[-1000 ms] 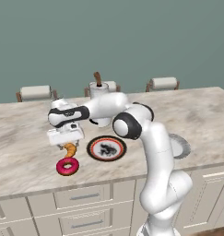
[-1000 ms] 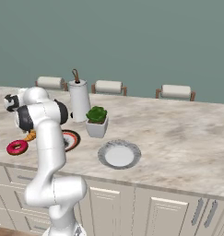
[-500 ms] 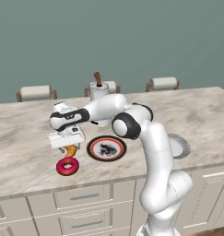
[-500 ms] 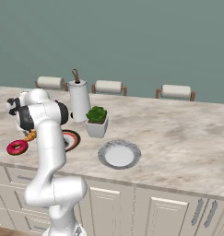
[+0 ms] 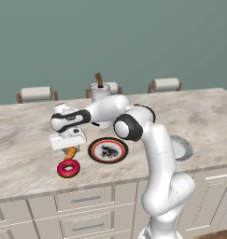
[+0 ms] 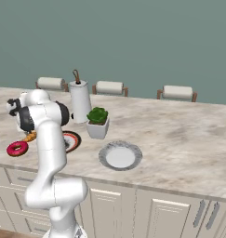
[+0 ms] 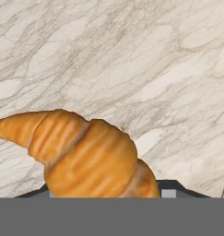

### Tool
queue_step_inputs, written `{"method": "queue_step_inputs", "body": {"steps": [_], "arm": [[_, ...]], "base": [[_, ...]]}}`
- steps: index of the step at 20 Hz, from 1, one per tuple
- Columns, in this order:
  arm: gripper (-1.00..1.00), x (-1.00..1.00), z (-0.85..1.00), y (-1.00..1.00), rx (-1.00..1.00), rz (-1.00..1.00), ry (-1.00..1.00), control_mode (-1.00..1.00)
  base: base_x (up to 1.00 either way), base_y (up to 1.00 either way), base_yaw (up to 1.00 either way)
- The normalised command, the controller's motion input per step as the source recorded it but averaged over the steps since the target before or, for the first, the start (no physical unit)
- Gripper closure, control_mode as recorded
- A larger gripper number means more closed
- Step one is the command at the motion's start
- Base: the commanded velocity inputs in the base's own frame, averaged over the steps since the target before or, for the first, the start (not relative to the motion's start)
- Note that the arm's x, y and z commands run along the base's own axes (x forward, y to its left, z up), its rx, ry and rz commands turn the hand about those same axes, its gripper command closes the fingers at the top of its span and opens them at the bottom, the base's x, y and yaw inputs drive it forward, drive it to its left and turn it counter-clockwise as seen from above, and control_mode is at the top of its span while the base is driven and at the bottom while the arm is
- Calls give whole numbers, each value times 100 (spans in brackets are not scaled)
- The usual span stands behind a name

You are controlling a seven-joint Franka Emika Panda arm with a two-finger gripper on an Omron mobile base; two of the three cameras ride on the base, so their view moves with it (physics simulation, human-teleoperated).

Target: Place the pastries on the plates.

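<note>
The golden-orange croissant (image 5: pixel 70 152) (image 6: pixel 29 136) lies on the marble counter, left of the dark-rimmed plate (image 5: pixel 92 150) (image 6: pixel 76 139). My gripper (image 5: pixel 68 147) points straight down onto it, and the hand covers its top. In the hand view the croissant (image 7: pixel 90 156) is very close, lying between the finger bases, and the jaws themselves are hidden. The pink donut (image 5: pixel 68 168) (image 6: pixel 17 148) rests on the counter just in front of the croissant, near the edge. The plain white-grey plate (image 5: pixel 182 148) (image 6: pixel 105 160) sits farther right, partly behind my arm in the left base view.
A white paper towel holder (image 5: pixel 100 93) (image 6: pixel 79 101) stands behind the plates. A white square pot with a green plant (image 6: pixel 97 123) is between the two plates. Chair backs (image 5: pixel 36 93) line the counter's far side. The counter's front edge runs just in front of the donut.
The hand has sunk slightly onto the croissant. The croissant has turned slightly; the donut and plates lie where they were.
</note>
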Motion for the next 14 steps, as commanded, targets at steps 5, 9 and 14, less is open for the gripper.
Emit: {"method": "queue_step_inputs", "body": {"steps": [5,9,14], "arm": [[100,-25,47,-43,0,-6,-3,-100],[100,-43,82,-49,0,0,-10,-100],[100,-53,51,-78,0,-5,-9,-100]], "base": [[0,0,0],[0,0,0],[0,0,0]]}}
